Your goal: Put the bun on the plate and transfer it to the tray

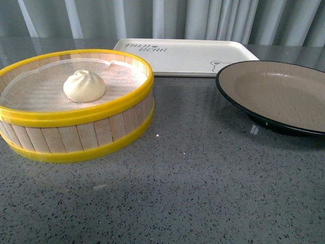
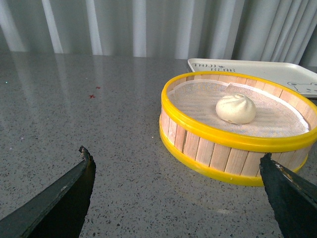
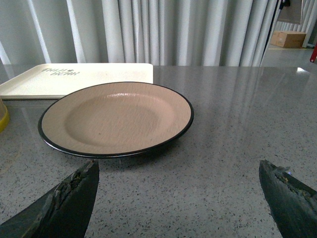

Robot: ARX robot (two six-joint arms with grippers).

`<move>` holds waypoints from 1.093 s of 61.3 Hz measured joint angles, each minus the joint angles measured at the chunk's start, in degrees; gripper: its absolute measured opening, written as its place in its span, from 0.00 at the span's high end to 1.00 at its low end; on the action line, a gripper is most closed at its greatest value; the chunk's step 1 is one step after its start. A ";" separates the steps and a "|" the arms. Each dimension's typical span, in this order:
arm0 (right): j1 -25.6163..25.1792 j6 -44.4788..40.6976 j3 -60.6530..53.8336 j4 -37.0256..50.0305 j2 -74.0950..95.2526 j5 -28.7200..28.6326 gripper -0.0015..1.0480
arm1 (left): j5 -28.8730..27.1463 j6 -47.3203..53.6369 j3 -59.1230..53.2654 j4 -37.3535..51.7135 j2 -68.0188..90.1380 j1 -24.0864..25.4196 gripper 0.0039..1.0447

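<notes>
- The bun point(image 2: 236, 108) sat upright, pleated top up, on the white cloth lining of the steamer basket point(image 2: 213, 148). It was roughly at the middle and touched no wall.
- Being round, it had no long axis, so we judged that the hand could close on it from any side.
- The bun lay ahead of the left hand point(image 2: 174, 153), beyond the basket's near wall and above bench point(image 1: 193, 193) level.
- The left hand was open and empty, its two dark fingers spread wide, low over the bench and short of the basket.
- We judged the yellow rim to be what mattered here. The hand would have to rise over it and come down onto the bun, not push straight in.
- The left hand was clearly the nearer one, since the basket stood on the robot's left side.
- The plate point(image 3: 116, 116) lay bare just ahead of the right hand point(image 3: 178, 163), well apart from the bun and to the basket's right.
- The right hand was likewise open and holding nothing, and it faced the plate rather than the basket.
- The tray point(image 1: 188, 56) lay beyond both hands, behind the basket and the plate and close to each. We could not tell whether it touched either.
</notes>
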 joint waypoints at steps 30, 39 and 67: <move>0.00 0.00 0.00 0.00 0.00 0.00 0.08 | 0.00 0.00 0.00 0.00 0.00 0.00 0.06; 0.00 -0.02 0.00 0.00 0.00 0.00 0.08 | 0.00 0.00 0.00 0.00 0.00 0.00 0.06; 0.00 -0.02 0.00 0.00 0.00 0.00 0.08 | 0.00 0.00 0.00 0.00 0.00 0.00 0.06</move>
